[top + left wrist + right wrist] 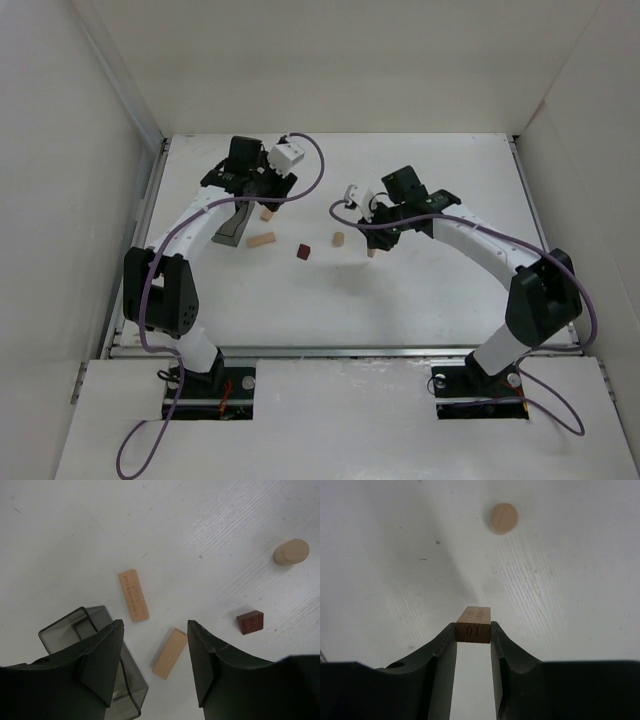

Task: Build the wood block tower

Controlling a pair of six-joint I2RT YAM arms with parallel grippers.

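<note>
My right gripper (374, 243) (473, 631) is shut on a pale wood block (473, 624) marked "10" and holds it upright (372, 252). Its lower end is clear of the table. A pale wood cylinder (339, 239) (504, 518) stands just left of it. A dark red-brown cube (303, 251) (250, 622) lies mid-table. A pale flat plank (261, 239) (133, 594) lies flat. My left gripper (263, 198) (155, 625) is open above a short pale block (267, 213) (170, 653), which lies between the fingers' lines and is not touched.
A grey rectangular tray (232, 228) (65, 630) lies close under my left gripper's left finger (102, 655). White walls enclose the table on the left, back and right. The arm bases stand at the near edge.
</note>
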